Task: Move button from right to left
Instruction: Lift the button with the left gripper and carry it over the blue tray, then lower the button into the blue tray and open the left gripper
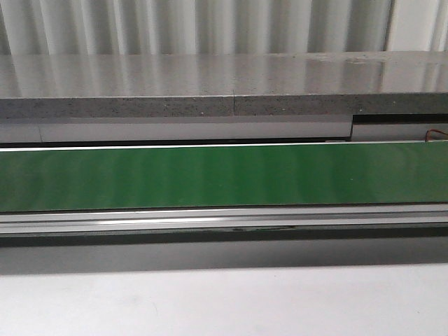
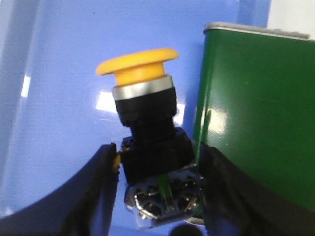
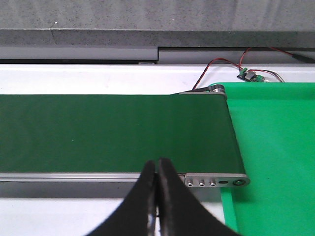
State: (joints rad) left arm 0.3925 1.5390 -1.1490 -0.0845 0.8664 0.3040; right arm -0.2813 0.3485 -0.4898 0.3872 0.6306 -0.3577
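In the left wrist view my left gripper [image 2: 157, 172] is shut on the button [image 2: 140, 73]. The button has a yellow-orange mushroom cap, a silver ring, a black body and a clear contact block. The fingers [image 2: 98, 196] press on both sides of its body. It hangs over a blue surface [image 2: 54, 108], beside the end of the green belt [image 2: 256, 113]. My right gripper [image 3: 157, 169] is shut and empty, above the near rail of the belt [image 3: 113, 130] close to its right end. Neither gripper shows in the front view, where the belt [image 1: 224, 175] is bare.
A bright green mat [image 3: 275, 147] lies past the belt's right end roller. A small circuit board [image 3: 250, 76] with red and black wires sits behind it. A grey stone ledge [image 1: 224, 84] runs behind the belt. A pale table surface [image 1: 224, 301] lies in front.
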